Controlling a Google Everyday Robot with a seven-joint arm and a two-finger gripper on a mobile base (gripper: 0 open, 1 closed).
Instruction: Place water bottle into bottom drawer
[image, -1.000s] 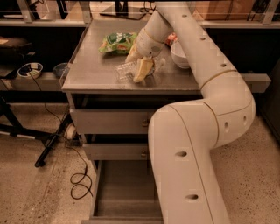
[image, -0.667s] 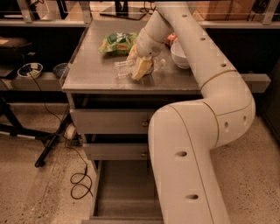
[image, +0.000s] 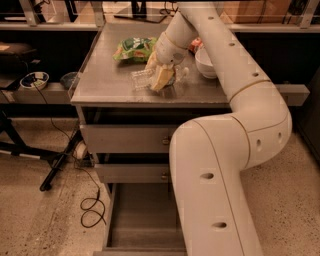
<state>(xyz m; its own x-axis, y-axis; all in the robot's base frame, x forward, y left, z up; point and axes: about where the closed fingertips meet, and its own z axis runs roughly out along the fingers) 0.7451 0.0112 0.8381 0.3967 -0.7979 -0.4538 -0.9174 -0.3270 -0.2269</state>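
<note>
The water bottle (image: 142, 79), clear and ribbed, lies on its side on the grey cabinet top (image: 107, 82). My gripper (image: 161, 76) reaches down from above and sits over the middle of the bottle, hiding that part; the bottle's two ends stick out left and right of it. The bottle rests on the top. The bottom drawer (image: 142, 220) is pulled open below at floor level, and its flat grey floor shows nothing in it. My white arm (image: 225, 165) hides the drawer's right side.
A green snack bag (image: 134, 49) lies behind the bottle. A white bowl (image: 206, 62) and a red can (image: 195, 45) stand to the right. Two shut drawers with brass knobs (image: 165, 141) are above the open one. Cables (image: 92, 207) and a stand leg (image: 57, 165) lie on the floor at left.
</note>
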